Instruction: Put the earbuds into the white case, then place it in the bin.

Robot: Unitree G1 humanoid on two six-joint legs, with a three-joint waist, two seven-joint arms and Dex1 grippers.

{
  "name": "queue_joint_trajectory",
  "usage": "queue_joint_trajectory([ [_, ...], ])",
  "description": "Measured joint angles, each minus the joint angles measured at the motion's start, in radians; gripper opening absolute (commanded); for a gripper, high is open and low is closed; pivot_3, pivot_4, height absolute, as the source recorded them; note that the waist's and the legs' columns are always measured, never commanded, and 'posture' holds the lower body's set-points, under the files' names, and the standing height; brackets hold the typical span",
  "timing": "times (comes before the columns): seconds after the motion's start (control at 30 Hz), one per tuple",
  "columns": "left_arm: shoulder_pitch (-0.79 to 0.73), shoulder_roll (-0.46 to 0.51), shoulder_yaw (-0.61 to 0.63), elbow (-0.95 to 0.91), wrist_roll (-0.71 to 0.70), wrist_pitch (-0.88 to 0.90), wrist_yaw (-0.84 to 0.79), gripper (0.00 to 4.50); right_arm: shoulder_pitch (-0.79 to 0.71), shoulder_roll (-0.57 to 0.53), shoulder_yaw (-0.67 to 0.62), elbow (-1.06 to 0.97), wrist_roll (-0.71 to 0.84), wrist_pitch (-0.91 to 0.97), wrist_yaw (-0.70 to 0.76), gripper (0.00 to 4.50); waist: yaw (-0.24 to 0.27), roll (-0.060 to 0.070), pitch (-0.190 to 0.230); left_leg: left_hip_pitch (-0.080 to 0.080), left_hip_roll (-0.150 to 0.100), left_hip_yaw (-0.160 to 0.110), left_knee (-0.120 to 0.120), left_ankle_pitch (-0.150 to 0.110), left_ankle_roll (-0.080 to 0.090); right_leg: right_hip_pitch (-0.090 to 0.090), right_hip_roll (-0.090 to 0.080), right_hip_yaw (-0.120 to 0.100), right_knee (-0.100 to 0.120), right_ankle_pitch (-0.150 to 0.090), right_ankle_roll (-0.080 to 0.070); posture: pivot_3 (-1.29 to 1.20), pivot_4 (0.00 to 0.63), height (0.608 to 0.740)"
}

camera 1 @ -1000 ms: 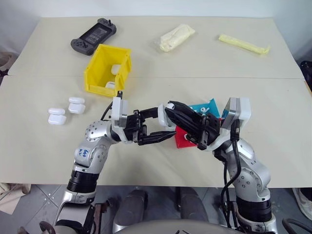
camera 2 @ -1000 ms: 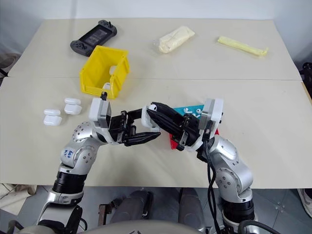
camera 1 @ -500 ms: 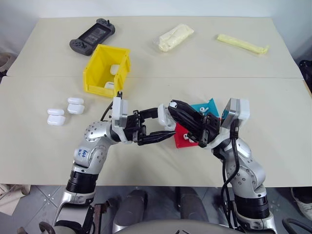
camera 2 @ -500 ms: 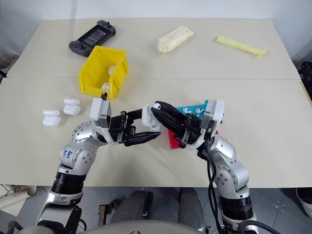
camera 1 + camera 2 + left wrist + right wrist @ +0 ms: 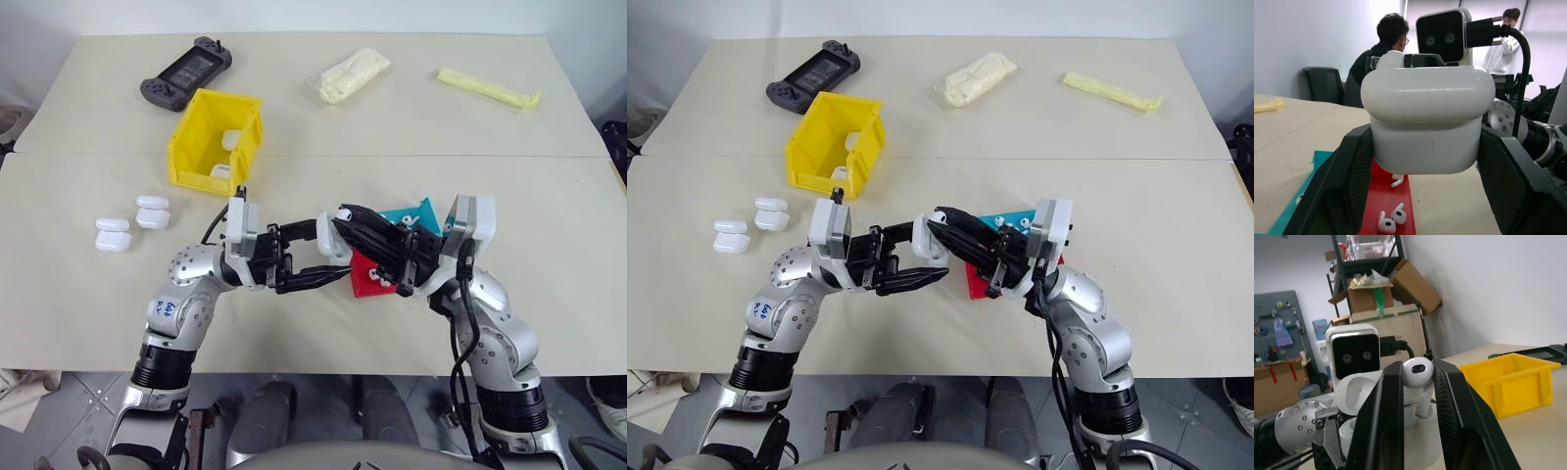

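You're mid-way through the first half here. The left gripper [image 5: 328,262] is clamped tight around the white case [image 5: 1427,125], holding it up off the table [image 5: 392,127] with its lid flipped open (you can see the open shell facing the other arm in the right wrist view). The right gripper [image 5: 1418,382] has its fingers narrowed onto one earbud [image 5: 1418,373], pinched by the bulb with the stem pointing down over the case's mouth. So that bud looks right on the edge of going in, but I'd say it isn't seated yet.

What's left, as far as I can judge: drop this bud, fetch whatever else belongs in the case, shut the lid, then carry it over to the bin [image 5: 217,140]. There are loose buds lying on the red tray [image 5: 1385,203] below the hands, next to the teal tray [image 5: 411,217]. The bin sits well apart from the hands, further back on your left, and already has a couple of white cases inside. Two more cases [image 5: 132,223] wait on the table at far left.

Pose-wise, both arms are bent inward so the two grippers meet nose to nose in front of the chest, each tilted slightly upward.
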Motion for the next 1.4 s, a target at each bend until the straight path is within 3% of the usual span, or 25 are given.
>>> queue_joint_trajectory([
  [0.4,0.0,-0.018,-0.003,0.019,0.035,-0.001,-0.015,2.78,-0.004,-0.052,0.003,0.003,0.018,0.046,-0.005,0.49,0.0,0.0,0.0,0.0,0.0,0.0,0.0,0.0,0.0,0.0,0.0,0.0,0.0,0.0,0.0,0.0,0.15,0.74],
  [0.8,0.0,-0.041,-0.007,0.034,0.052,-0.011,-0.029,2.78,-0.028,-0.091,-0.005,0.023,0.085,0.114,0.012,4.4,0.001,0.0,0.0,0.0,0.0,0.0,0.0,0.0,0.0,0.0,0.0,0.0,-0.001,0.0,0.0,0.0,0.15,0.74],
  [1.03,-0.031,-0.061,0.014,0.034,0.055,-0.038,-0.015,2.78,0.013,-0.162,-0.042,0.0,0.11,0.148,0.043,4.48,0.004,0.0,0.0,0.0,0.0,0.0,0.0,0.0,0.0,0.0,-0.001,0.0,-0.002,0.0,0.0,0.0,0.15,0.74],
  [1.4,-0.026,-0.057,0.035,0.036,0.047,-0.097,-0.017,2.78,0.234,-0.38,-0.36,-0.002,0.07,0.1,0.097,4.48,0.005,0.0,0.0,0.0,-0.001,0.002,0.0,0.0,0.0,0.001,0.0,0.0,-0.003,0.0,0.0,0.0,0.15,0.74],
])
